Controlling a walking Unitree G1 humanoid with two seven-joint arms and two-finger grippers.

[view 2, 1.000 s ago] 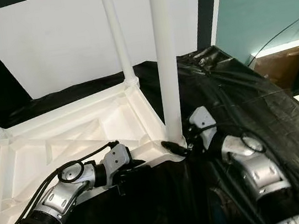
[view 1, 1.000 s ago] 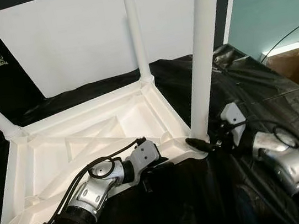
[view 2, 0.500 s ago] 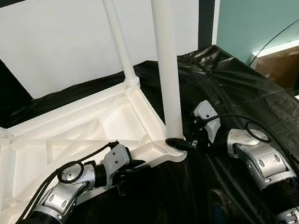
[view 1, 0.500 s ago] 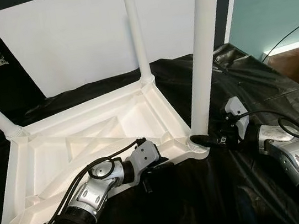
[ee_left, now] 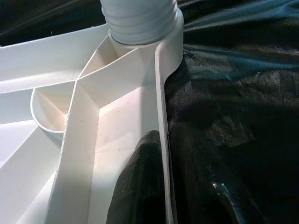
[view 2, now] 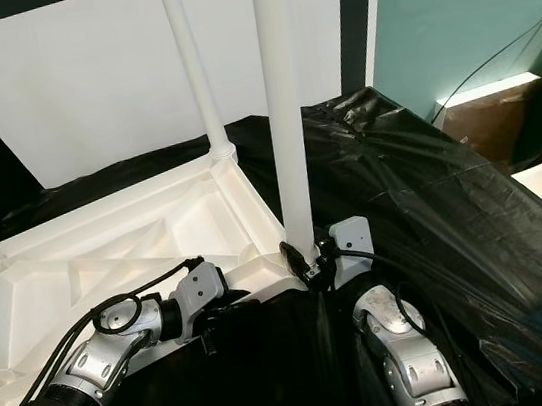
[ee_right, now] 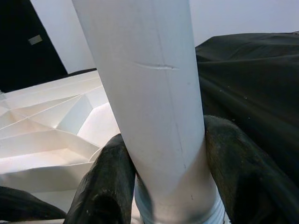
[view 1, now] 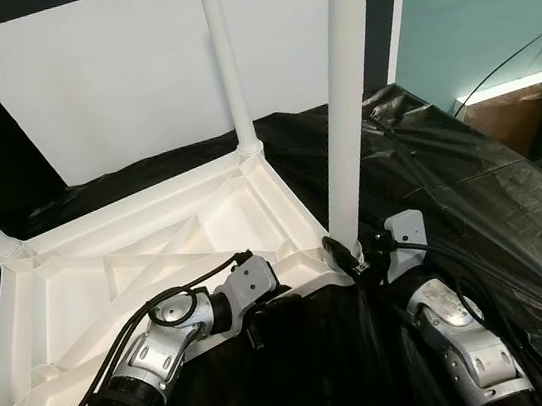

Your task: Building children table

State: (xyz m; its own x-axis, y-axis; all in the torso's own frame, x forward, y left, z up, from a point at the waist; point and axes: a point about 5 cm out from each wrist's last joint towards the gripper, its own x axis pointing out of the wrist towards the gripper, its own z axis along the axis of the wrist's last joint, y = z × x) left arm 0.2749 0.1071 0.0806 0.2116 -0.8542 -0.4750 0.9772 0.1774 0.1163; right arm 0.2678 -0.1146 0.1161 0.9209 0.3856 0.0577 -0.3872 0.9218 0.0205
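We see the white table top [view 1: 157, 254] lying upside down on the black-covered surface [view 1: 471, 185], legs pointing up. Our right pincer [ee_right: 163, 186] grasps the near-right leg [view 1: 338, 103] at its base — one finger on either side. Our left pincer [ee_left: 159, 186] clasps the table top's near edge, one finger [ee_left: 140, 182] inside the rim, one outside

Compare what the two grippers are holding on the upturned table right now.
The right gripper has its jaws either side of the near upright table leg at its base. The left gripper pinches the tabletop's thin edge rim, one finger inside, one outside. Both grip the same white table.
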